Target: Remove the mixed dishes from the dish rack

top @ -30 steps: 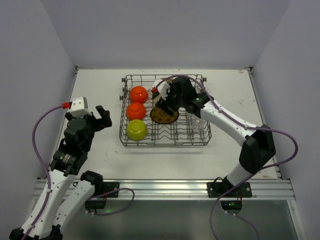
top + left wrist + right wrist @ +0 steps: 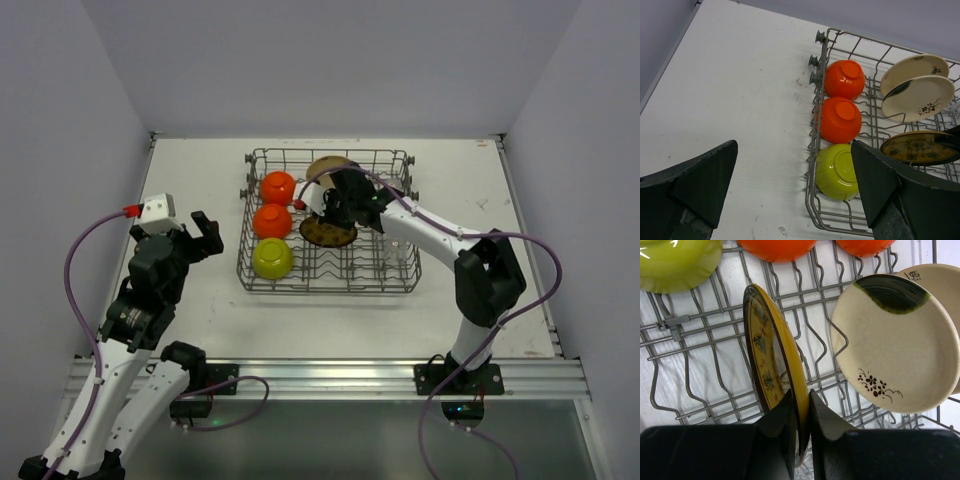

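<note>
Table (image 2: 180, 180), white, carries the dish rack (image 2: 243, 250) at rear centre, all dishes inside it.

Right gripper (image 2: 801, 400) reaches down into the rack's middle. Its jaws are closed on the near rim of the yellow-brown plate (image 2: 767, 360). The plate stands on edge between the tines, and its rim runs up between the two fingers (image 2: 785, 410).

Left gripper (image 2: 205, 235) hangs over bare table left of the rack, jaws spread wide with nothing between them, well apart from any dish.

Beige plate (image 2: 895, 345) with a dark green swath and a small flower sprig leans just behind the gripped plate, not touching the jaws. A second beige plate (image 2: 940, 275) sits behind it.

Left column of the rack, all upside down: orange bowl (image 2: 277, 187) at the rear, second orange bowl (image 2: 271, 221) in the middle, yellow-green bowl (image 2: 272, 258) in front.

Clear glasses (image 2: 397, 248) stand at the rack's right side, too faint to count.
</note>
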Robot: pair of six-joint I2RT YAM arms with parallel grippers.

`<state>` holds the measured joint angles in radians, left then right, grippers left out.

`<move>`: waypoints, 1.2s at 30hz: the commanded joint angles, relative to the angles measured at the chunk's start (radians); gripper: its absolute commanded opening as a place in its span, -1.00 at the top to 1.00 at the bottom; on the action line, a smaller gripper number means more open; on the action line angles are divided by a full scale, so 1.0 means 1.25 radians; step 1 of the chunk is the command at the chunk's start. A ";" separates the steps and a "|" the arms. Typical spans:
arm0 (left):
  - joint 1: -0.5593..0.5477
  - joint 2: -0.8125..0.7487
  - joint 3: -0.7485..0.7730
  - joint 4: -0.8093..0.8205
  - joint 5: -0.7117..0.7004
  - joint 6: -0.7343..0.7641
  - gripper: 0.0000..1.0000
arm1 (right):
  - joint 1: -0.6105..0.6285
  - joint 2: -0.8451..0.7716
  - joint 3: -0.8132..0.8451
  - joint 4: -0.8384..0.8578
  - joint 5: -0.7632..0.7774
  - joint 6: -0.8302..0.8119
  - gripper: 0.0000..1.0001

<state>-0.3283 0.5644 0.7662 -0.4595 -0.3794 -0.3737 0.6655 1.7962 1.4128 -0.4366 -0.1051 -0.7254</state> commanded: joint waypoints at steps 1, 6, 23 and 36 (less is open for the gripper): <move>0.001 -0.002 -0.002 0.031 -0.014 0.014 -1.00 | -0.006 -0.043 -0.011 0.046 0.006 -0.052 0.89; 0.001 -0.002 -0.002 0.031 -0.013 0.014 -1.00 | -0.006 -0.082 -0.028 0.054 -0.014 -0.090 1.00; 0.001 -0.029 0.004 0.100 0.219 0.029 -1.00 | -0.022 -0.281 -0.024 0.053 -0.006 0.085 1.00; 0.000 0.099 -0.005 0.569 0.831 -0.195 -1.00 | -0.272 -0.611 -0.286 0.348 -0.586 1.119 1.00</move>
<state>-0.3283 0.6052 0.7544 0.0658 0.4431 -0.5129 0.3916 1.0340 1.1381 -0.1772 -0.4767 0.2855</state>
